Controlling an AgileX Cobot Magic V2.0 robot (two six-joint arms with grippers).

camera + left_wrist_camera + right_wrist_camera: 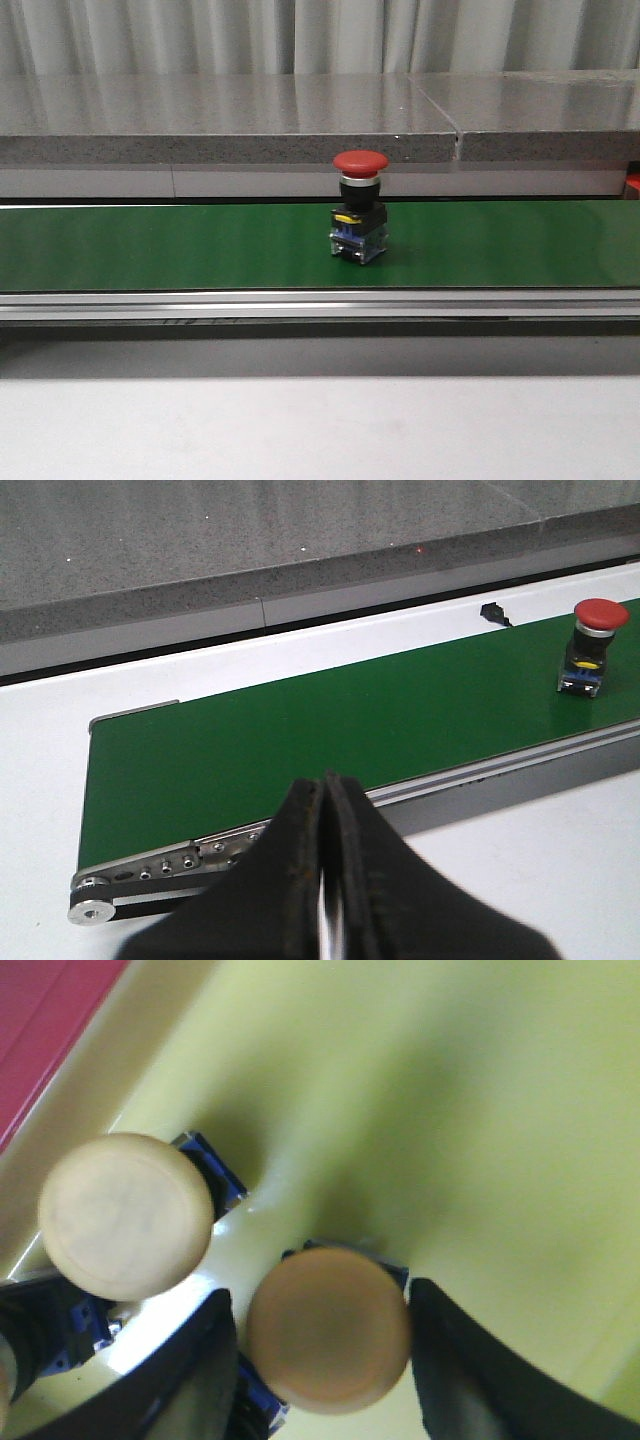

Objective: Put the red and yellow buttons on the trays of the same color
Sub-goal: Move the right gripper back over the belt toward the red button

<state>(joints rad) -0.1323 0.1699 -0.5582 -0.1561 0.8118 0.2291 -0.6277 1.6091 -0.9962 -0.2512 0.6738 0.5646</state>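
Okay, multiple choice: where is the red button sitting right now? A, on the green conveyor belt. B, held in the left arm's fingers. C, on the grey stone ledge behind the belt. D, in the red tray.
A: the red button stands upright on the green conveyor belt, untouched, with the left gripper shut well short of it.

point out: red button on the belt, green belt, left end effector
red button (360,161), front view, on its red cap.
green belt (150,245), front view, on bare belt surface.
left end effector (325,880), left wrist view, at the seam between the closed fingers.
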